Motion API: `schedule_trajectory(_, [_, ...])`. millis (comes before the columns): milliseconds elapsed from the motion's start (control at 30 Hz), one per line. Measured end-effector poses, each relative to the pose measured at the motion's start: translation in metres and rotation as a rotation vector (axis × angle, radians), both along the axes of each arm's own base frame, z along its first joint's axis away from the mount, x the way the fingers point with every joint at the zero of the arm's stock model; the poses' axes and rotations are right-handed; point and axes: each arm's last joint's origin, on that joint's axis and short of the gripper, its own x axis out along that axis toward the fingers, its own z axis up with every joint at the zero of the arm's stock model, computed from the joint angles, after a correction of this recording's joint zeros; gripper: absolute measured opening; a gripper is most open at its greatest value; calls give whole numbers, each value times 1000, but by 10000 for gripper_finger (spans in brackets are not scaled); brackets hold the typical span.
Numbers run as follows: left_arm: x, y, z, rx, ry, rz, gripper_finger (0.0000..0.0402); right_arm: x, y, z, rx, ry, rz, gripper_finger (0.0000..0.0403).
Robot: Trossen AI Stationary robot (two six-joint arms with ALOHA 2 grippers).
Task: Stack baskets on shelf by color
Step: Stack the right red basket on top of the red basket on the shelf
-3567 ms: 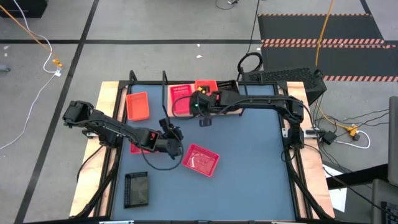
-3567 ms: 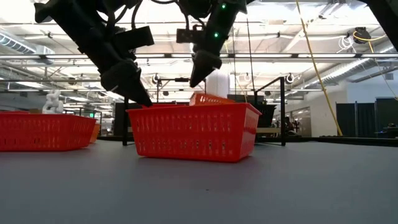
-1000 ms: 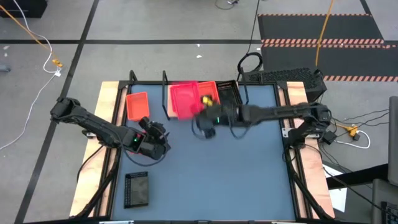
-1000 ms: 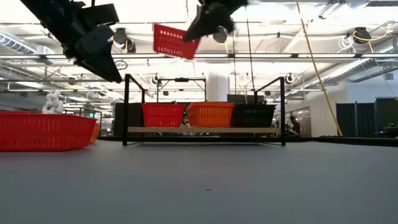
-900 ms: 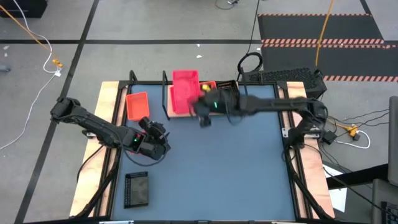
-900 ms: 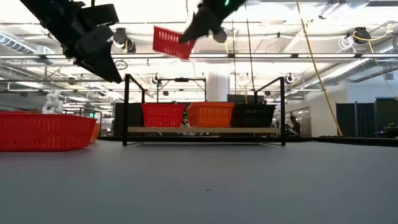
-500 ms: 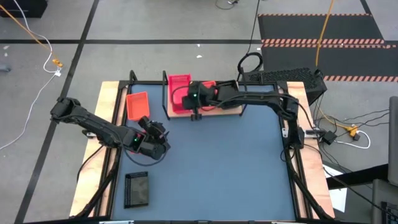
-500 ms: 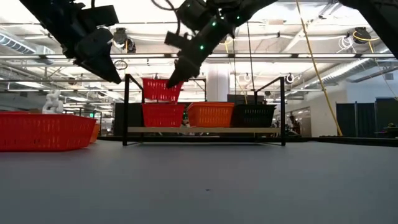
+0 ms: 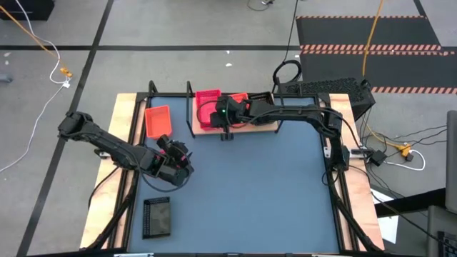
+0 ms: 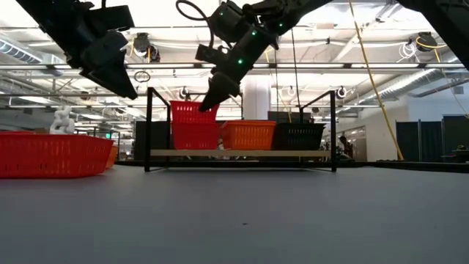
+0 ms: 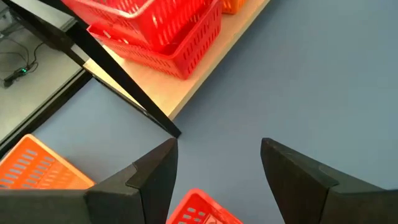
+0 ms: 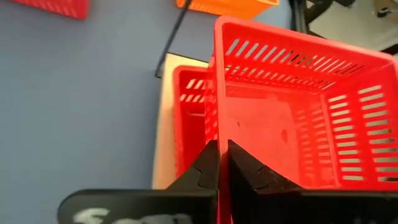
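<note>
Step in hand: nesting the upper red basket (image 10: 192,111) into the lower red basket (image 10: 195,136) at the left end of the shelf (image 10: 242,153).
Doing it well: judged from here, level the carried basket, square its walls over the one beneath, lower until seated, then let go.
Right gripper (image 12: 222,163): clenched on the upper basket's near wall, above the shelf.
Basket relative to gripper: hangs from the fingers, partly inside the lower basket, slightly tilted.
Left gripper (image 11: 214,171): released, hovering over the tabletop (image 9: 271,185) above another red basket (image 11: 202,208).
</note>
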Motion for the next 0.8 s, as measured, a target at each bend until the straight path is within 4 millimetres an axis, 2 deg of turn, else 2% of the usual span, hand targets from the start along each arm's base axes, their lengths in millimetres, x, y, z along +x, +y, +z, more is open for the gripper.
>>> schedule_trajectory(133, [0,0,0,1,0,1,232,0,0,0,21,-7,1,7])
schedule_trajectory(267, [0,0,0,4,4,1,232,0,0,-1,24,-6,-1,29])
schedule_trajectory(400, [0,0,0,3,3,3,232,2,0,-1,23,-29,-5,68])
schedule_trajectory(667, [-4,2,-1,1,20,30,232,5,6,1,75,-75,-50,172])
schedule_trajectory(800, [-7,2,-2,-1,32,49,232,8,15,8,79,-128,-43,196])
